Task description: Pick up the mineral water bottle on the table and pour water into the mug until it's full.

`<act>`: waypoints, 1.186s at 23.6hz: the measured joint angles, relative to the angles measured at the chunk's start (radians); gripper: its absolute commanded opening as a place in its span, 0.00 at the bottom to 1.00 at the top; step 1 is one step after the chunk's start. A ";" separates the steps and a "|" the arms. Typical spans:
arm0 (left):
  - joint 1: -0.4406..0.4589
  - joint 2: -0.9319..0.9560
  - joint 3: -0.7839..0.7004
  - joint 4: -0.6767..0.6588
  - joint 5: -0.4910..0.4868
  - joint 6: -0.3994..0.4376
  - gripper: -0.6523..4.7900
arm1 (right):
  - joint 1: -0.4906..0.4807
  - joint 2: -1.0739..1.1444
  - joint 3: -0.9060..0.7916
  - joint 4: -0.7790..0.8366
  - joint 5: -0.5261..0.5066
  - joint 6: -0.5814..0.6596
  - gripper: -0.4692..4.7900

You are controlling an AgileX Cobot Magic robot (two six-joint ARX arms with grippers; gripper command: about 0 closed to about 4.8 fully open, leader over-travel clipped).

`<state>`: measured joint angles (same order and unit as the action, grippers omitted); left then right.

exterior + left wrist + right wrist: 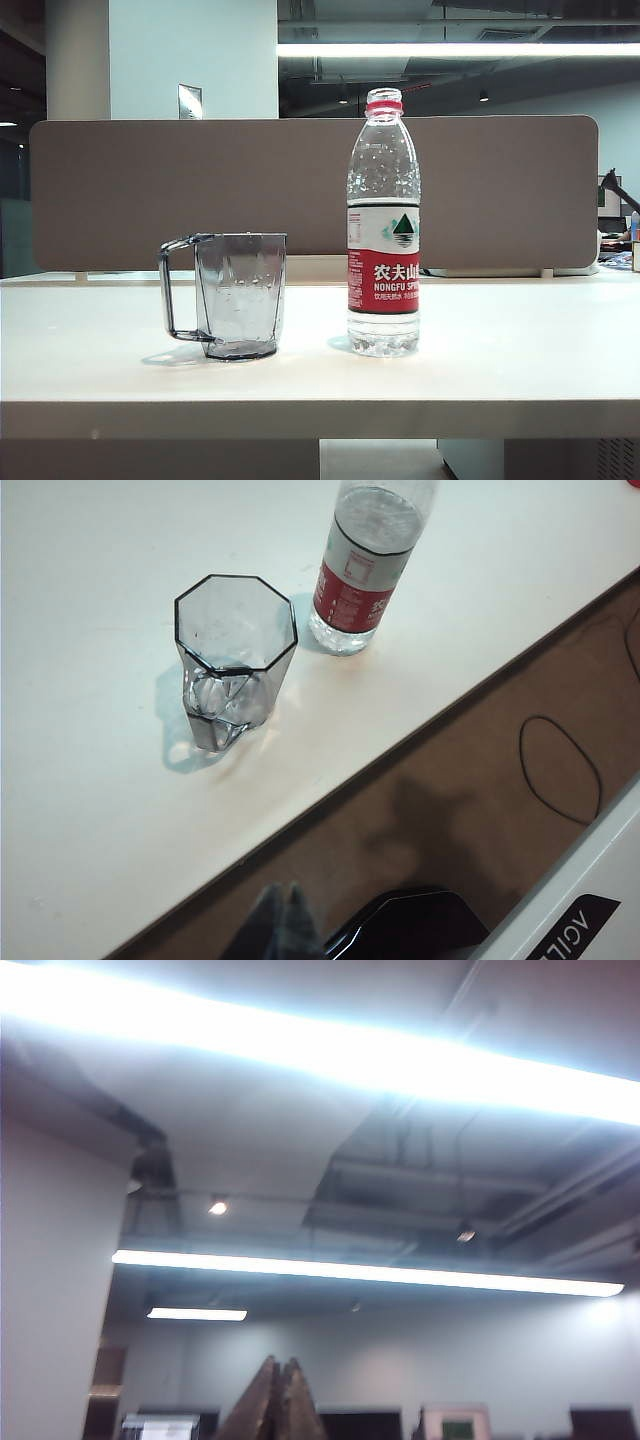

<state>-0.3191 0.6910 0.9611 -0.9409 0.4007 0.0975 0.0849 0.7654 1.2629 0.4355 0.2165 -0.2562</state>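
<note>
The mineral water bottle (383, 225) stands upright on the white table (520, 350), uncapped, with a red neck ring and a white-and-red label; the left wrist view shows it too (365, 570). To its left stands the smoky-grey faceted mug (238, 295), handle turned left, and it looks empty from above (235, 645). My left gripper (283, 895) is shut, off the table's edge over the brown floor, well short of both. My right gripper (280, 1365) is shut and points up at the ceiling, holding nothing. Neither gripper appears in the exterior view.
A brown-grey divider panel (200, 190) runs along the back of the table. A black object (410, 925) and a white housing (590, 900) lie below the table edge near my left gripper. Ceiling lights (360, 1275) fill the right wrist view.
</note>
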 measured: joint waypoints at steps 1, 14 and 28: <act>0.000 0.000 0.000 0.000 0.000 0.000 0.11 | 0.000 0.043 0.022 0.000 -0.001 0.008 0.08; 0.000 0.000 0.000 0.000 0.000 0.000 0.11 | -0.068 0.702 0.062 -0.010 -0.064 0.354 0.08; 0.000 0.000 0.000 0.000 0.000 0.000 0.11 | 0.010 0.812 -0.645 0.420 -0.103 0.388 0.08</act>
<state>-0.3191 0.6914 0.9611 -0.9405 0.4007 0.0975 0.0944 1.5772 0.6178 0.8555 0.1139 0.1318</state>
